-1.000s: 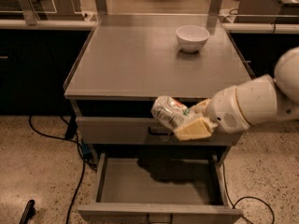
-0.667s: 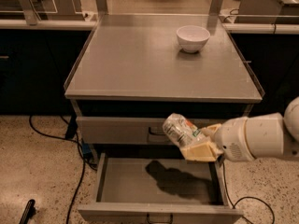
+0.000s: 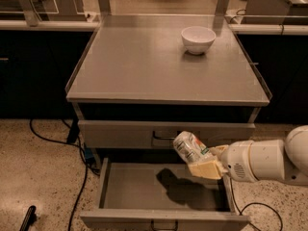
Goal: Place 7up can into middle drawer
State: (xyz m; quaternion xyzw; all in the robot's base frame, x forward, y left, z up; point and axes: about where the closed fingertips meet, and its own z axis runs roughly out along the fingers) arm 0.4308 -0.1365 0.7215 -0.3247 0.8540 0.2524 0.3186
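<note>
The 7up can [image 3: 188,147], silvery-white with green and red marks, is tilted and held in my gripper [image 3: 199,160], which is shut on it. The white arm comes in from the right edge. The can hangs above the right part of the open middle drawer [image 3: 139,186], a shallow grey drawer pulled out below the cabinet; its black loop handle [image 3: 163,225] shows at the bottom edge. The can's shadow falls on the drawer floor. The can is a little above the drawer's floor, not touching it.
A white bowl [image 3: 198,38] stands at the back right of the cabinet top [image 3: 144,66]. The upper drawer front with its black handle [image 3: 161,137] is closed. Black cables [image 3: 53,138] lie on the floor at left, and another cable [image 3: 260,208] at right.
My gripper has moved the can downward and slightly right, from in front of the upper drawer front to over the open middle drawer. The arm has dropped lower in the view.
</note>
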